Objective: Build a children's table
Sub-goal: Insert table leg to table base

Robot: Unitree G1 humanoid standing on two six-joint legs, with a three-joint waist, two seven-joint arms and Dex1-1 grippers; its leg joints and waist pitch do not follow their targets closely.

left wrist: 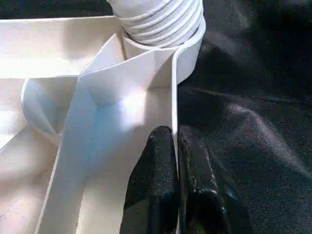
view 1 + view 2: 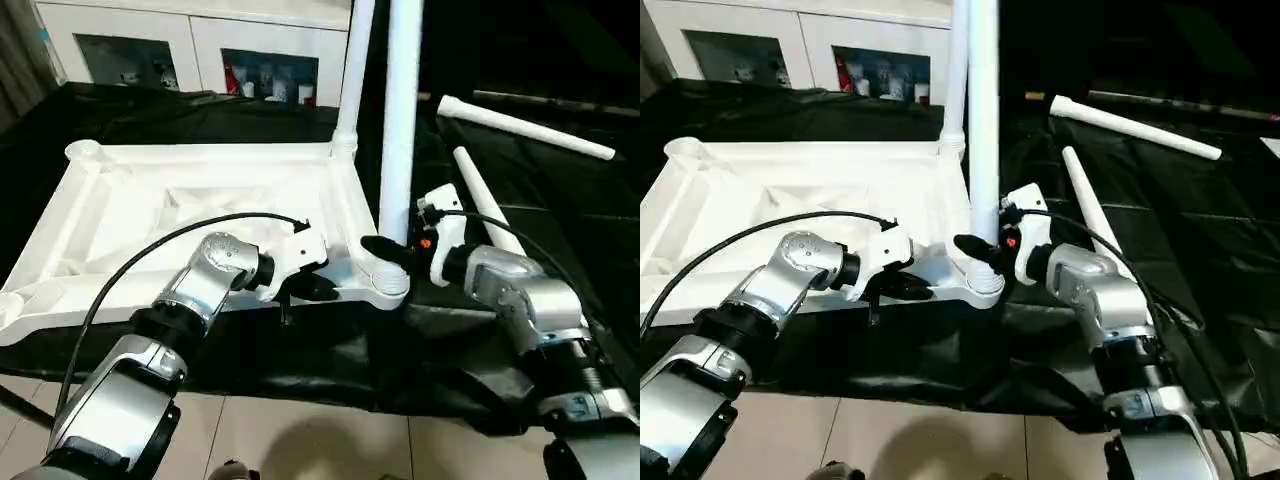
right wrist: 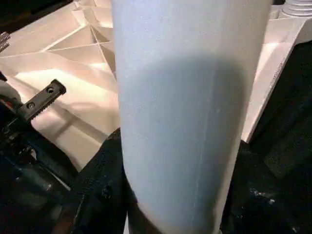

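The children's table top [image 2: 120,220] lies upside down on black cloth, ribbed underside up. One white leg [image 2: 355,70] stands in the far right corner socket. A second leg [image 2: 400,120] stands upright in the near right socket [image 2: 388,287], and my right gripper [image 2: 385,248] is shut on it low down; its black fingers [image 3: 102,195] flank the leg [image 3: 195,107] in the right wrist view. My left gripper [image 2: 318,288] is shut on the top's thin near rim [image 1: 174,97] just left of that socket, one finger on each side of the wall.
Two loose white legs [image 2: 525,125] [image 2: 490,210] lie on the black cloth to the right of the top. A white cabinet with glass doors [image 2: 190,45] stands behind. Pale floor tiles [image 2: 300,440] show at the cloth's near edge.
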